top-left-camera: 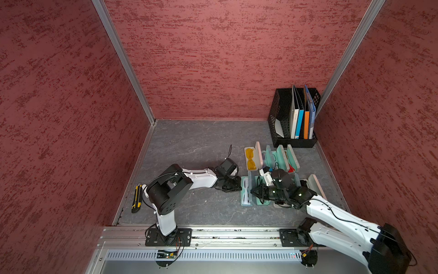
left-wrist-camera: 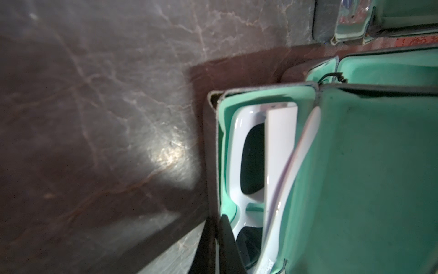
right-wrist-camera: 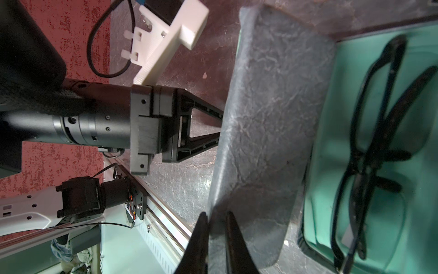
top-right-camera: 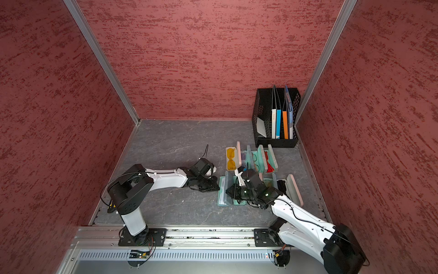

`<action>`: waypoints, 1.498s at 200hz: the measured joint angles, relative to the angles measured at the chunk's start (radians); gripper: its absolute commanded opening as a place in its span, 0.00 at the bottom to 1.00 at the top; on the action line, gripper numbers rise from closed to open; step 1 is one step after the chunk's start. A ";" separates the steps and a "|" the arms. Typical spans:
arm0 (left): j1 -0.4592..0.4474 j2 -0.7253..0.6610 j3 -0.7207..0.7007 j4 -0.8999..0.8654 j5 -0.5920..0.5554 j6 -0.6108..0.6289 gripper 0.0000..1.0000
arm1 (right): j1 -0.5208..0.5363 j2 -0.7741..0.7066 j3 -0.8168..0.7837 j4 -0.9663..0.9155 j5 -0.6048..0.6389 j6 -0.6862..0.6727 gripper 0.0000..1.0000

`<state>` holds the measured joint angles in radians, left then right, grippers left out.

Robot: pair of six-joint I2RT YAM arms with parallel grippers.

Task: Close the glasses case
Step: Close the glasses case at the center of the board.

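The glasses case (top-left-camera: 244, 198) is grey outside and teal inside, and lies open near the front of the mat with white glasses (left-wrist-camera: 279, 151) in its base. Its grey lid (right-wrist-camera: 267, 118) stands about upright along the base's right side. My left gripper (left-wrist-camera: 216, 219) is shut on the base's left wall, one finger outside and one inside. It shows in both top views (top-left-camera: 239, 187) (top-right-camera: 217, 186). My right gripper (right-wrist-camera: 216, 214) is closing on the lid's free edge (top-left-camera: 253, 191), reaching over from the right.
Several other open cases crowd the right: one with black glasses (right-wrist-camera: 379, 142) right behind the lid, one with yellow glasses (top-left-camera: 250, 157), teal ones (top-left-camera: 280, 156), a pink one (top-left-camera: 316, 187). A black file rack (top-left-camera: 294, 118) fills the back right corner. A yellow utility knife (top-left-camera: 137, 198) lies at the left.
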<state>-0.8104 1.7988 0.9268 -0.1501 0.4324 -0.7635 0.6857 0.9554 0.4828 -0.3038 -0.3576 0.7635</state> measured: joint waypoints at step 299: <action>-0.014 -0.139 -0.021 -0.069 -0.105 -0.005 0.30 | 0.053 0.233 0.035 0.117 0.020 -0.016 0.33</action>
<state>-0.8242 1.6596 0.9062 -0.2192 0.3279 -0.7689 0.7383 1.1885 0.5175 -0.1864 -0.3378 0.7475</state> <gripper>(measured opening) 0.294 0.310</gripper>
